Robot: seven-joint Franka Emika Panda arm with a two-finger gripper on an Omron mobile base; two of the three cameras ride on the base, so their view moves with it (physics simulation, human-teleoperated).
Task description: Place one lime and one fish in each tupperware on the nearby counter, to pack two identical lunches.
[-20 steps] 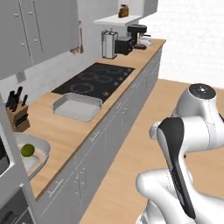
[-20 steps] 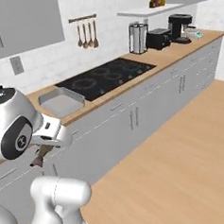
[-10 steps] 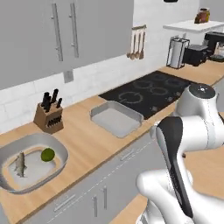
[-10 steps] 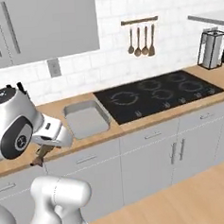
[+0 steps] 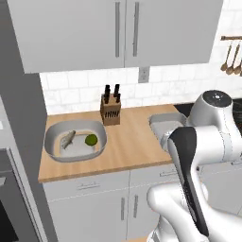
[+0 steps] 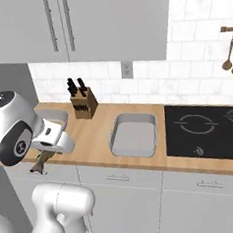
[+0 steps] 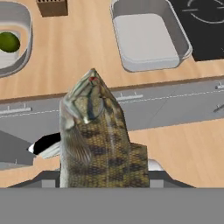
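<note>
My gripper [image 6: 43, 156] hangs in front of the counter's [image 6: 95, 134] edge, shut on a fish [image 7: 93, 139]. The mottled grey-brown fish points head first toward the counter in the hand view and hides the fingertips. Its end pokes out below the hand as a brown tip [image 6: 38, 167]. An empty light-grey tupperware [image 6: 133, 134] [image 7: 149, 37] sits on the counter beside the cooktop, partly behind my arm in the left base view [image 5: 165, 123]. Further left, a second rounded grey tub [image 5: 75, 142] holds another fish [image 5: 68, 138] and a lime [image 5: 91, 140] [image 7: 8, 42].
A wooden knife block [image 5: 111, 111] [image 6: 83, 103] stands against the tile wall between the two tubs. The black cooktop [image 6: 208, 129] lies to the right of the tupperware. Grey drawers [image 7: 144, 109] run under the counter, and cabinets [image 5: 118, 33] hang above.
The whole scene has swung round as the base moved, so the counter is seen square on and the left tub is nearer the middle. My gripper still holds the fish.
</note>
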